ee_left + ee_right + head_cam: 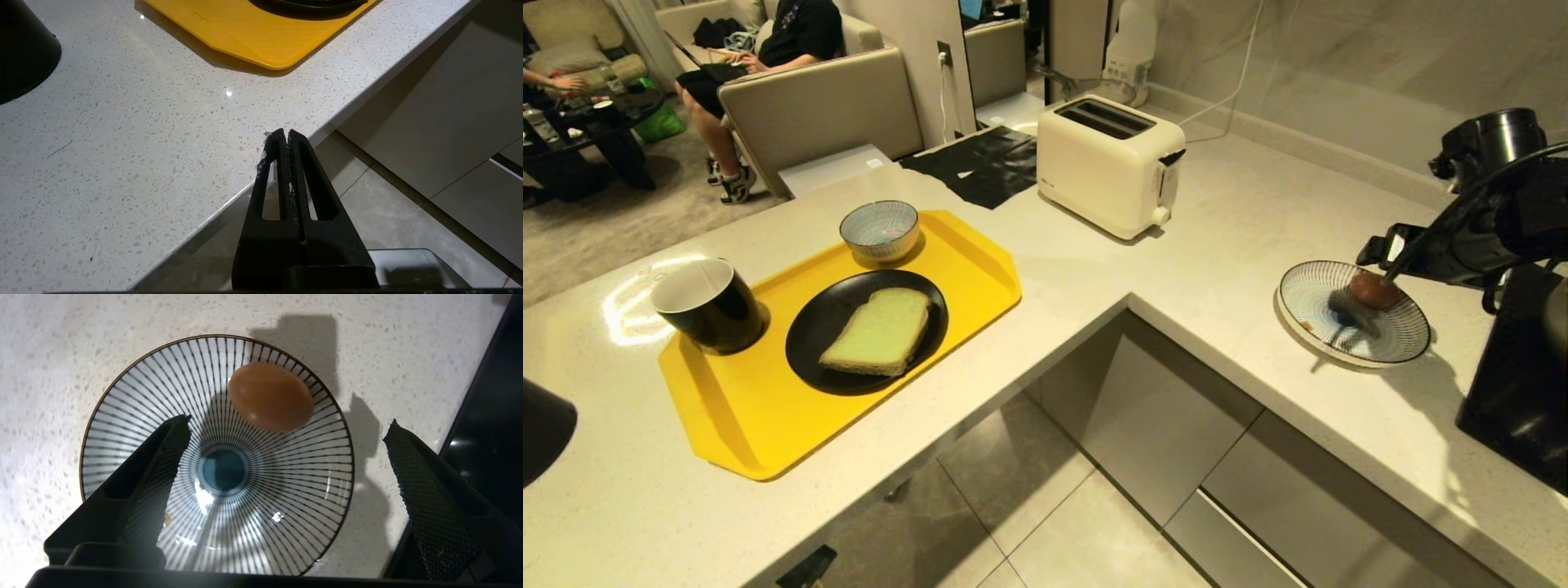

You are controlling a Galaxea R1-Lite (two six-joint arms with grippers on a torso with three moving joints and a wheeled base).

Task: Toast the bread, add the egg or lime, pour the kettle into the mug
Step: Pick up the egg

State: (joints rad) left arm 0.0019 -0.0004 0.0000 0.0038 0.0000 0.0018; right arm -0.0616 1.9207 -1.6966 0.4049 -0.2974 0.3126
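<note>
One egg [270,397] lay in striped plate [122,428], right gripper [286,457] above, jaws spread, empty | bread [877,331] on black plate [817,327], yellow tray [743,425] | left gripper [284,141] jaws clenched, empty, off tabletop [122,143] edge

right end effector [286,453] spread wide, left end effector [284,136] closed
</note>
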